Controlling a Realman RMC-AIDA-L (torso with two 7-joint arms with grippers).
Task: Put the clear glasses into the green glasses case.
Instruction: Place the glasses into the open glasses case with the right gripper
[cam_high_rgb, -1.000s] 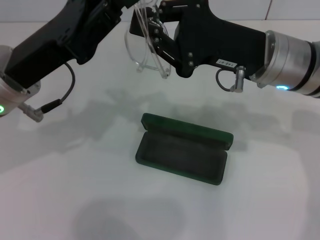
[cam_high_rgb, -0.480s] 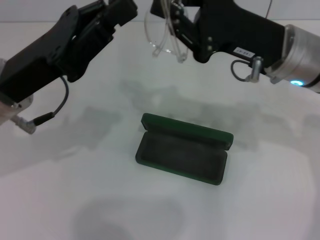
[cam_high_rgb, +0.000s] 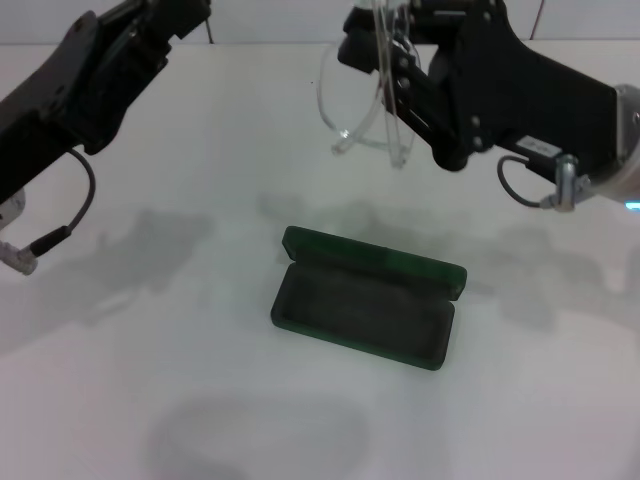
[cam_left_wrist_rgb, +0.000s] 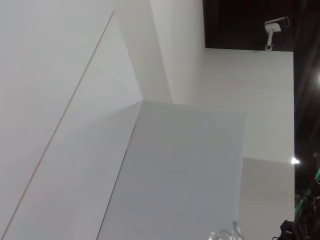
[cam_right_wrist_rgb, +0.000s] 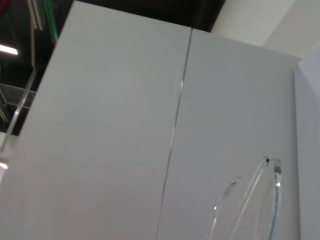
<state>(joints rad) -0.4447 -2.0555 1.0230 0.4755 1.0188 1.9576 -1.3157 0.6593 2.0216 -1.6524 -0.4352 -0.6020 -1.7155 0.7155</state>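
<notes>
The right pincer (cam_high_rgb: 385, 45), raised high over the desk (cam_high_rgb: 200, 330), grips the clear glasses (cam_high_rgb: 362, 105) near the hinge — its fingertips are lost behind the frame and the picture's top edge. The lens and folded arms hang below it. Lower and nearer the robot, well apart from the pincer, the green glasses case (cam_high_rgb: 365, 310) lies open on the desk. The left pincer (cam_high_rgb: 180, 8) is cut off — its fingers cannot be judged. The right wrist view catches only the clear arms.
</notes>
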